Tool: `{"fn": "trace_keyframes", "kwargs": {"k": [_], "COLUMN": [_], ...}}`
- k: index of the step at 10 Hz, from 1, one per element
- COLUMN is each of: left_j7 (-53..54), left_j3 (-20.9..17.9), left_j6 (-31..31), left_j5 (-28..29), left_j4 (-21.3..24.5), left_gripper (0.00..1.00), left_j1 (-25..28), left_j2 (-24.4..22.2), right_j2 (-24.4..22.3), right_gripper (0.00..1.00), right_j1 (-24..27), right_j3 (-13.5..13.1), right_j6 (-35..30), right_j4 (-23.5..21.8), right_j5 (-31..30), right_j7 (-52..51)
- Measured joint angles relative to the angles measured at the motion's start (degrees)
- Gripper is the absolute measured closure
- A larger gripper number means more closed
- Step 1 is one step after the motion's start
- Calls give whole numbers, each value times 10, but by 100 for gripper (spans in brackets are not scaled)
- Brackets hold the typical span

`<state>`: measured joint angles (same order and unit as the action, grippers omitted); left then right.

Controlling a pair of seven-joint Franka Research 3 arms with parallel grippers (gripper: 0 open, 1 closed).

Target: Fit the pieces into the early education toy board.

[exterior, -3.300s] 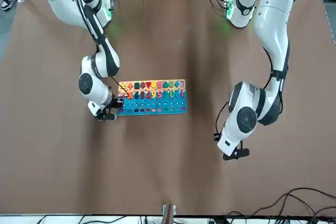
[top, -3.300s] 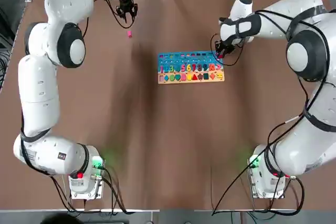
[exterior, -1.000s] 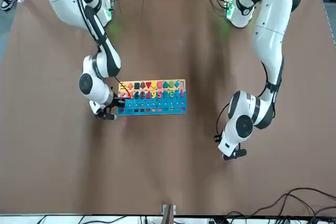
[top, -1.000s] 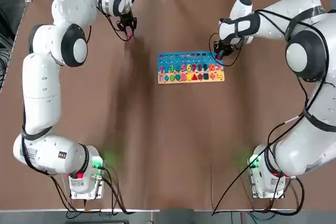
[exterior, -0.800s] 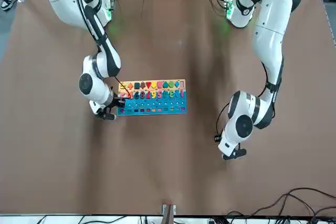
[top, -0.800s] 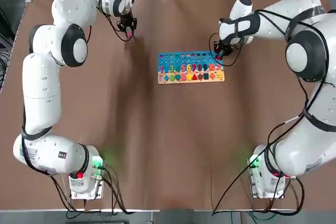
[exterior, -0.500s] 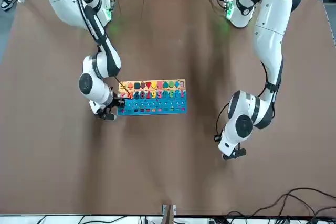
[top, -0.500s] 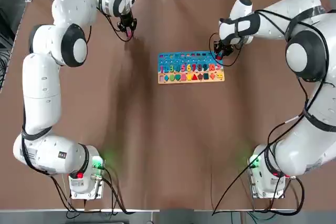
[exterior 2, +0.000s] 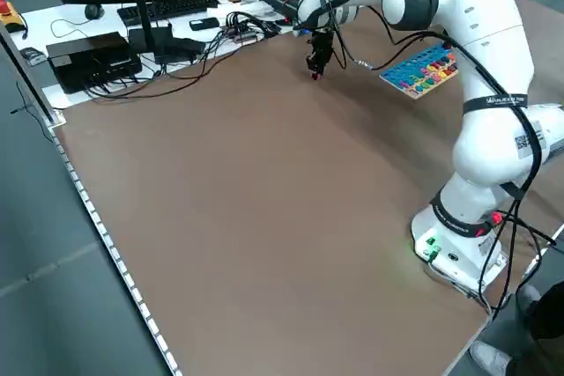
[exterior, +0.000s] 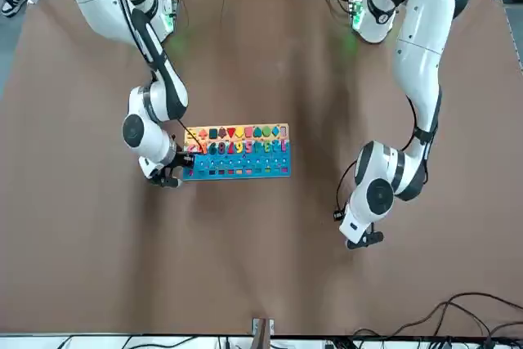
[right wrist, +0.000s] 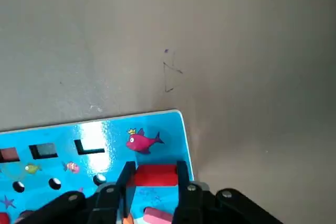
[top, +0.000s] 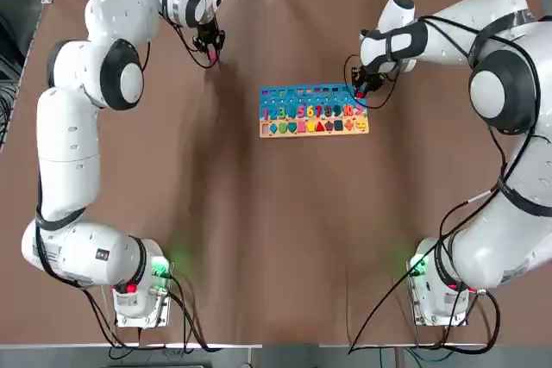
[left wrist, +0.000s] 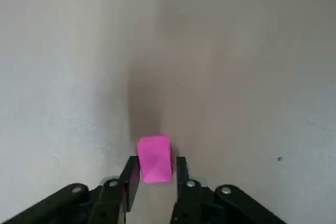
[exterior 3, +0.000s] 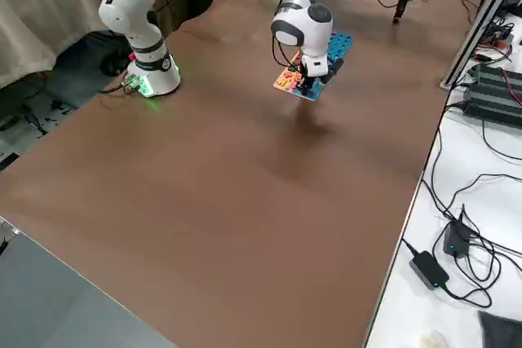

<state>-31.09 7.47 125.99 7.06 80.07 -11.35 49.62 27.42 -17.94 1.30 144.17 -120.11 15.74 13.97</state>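
The left gripper stands at the upper left of the top view, low over the brown table, its jaws drawn in against the two sides of one pink piece, which it grasps; in the top view only a pink speck shows at the fingertips. The right gripper is at the right end of the early education toy board, just above centre in the top view, and its jaws are clenched on one red piece held over the board's blue part, near a painted pink fish. Whether the red piece touches the board, I cannot tell. A further pink piece lies on the blue surface close below the fingers in the right wrist view. Count: one board, flat on the table, blue upper part and tan lower strip with rows of coloured numbers and shapes; two pink pieces and one red piece seen; two arms, both reaching toward the far side of the table.
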Motion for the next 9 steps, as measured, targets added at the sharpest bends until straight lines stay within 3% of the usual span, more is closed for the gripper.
{"fn": "trace_keyframes", "kwargs": {"k": [3,9], "left_j7": [0,0], "left_j3": [0,6], "left_j6": [0,-3], "left_j5": [0,0], "left_j4": [0,14], "left_gripper": [74,74], "left_j1": [0,-1], "left_j2": [0,-37], "right_j2": [0,0], "right_gripper": [64,64], "right_j1": [0,0], "right_j3": [-1,-3], "right_j6": [0,1], "right_j4": [0,0], "right_j5": [0,0], "right_j7": [0,15]}}
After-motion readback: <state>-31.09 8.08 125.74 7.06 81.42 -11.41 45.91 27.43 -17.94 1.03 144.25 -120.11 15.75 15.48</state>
